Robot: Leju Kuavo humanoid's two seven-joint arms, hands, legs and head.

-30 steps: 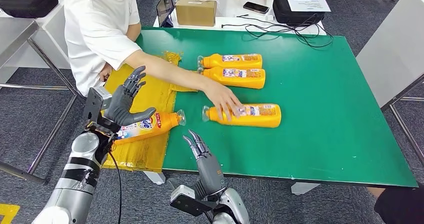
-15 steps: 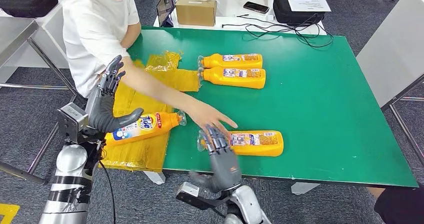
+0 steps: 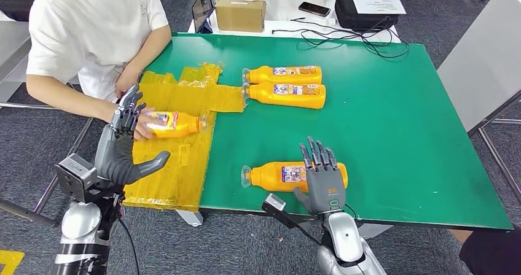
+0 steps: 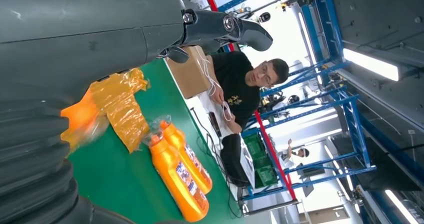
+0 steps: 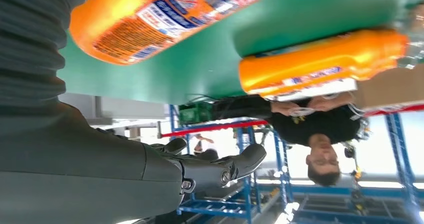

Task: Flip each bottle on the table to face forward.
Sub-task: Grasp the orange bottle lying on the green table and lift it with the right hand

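Bottle [image 3: 175,124] now out of left hand [image 3: 123,149], in person's hand [image 3: 142,124].

— Bottles?
— Four orange, all on their sides. Two [image 3: 284,75] [image 3: 289,95] side by side mid-table, labels up. One [image 3: 289,176] near the front edge.
— Fourth?
— Fourth bottle [image 3: 175,124] over the yellow plastic, blurred; label side uncertain.

Left robot hand [image 3: 123,149] raised, fingers spread, thumb out; right robot hand [image 3: 322,183] upright, fingers apart, empty.
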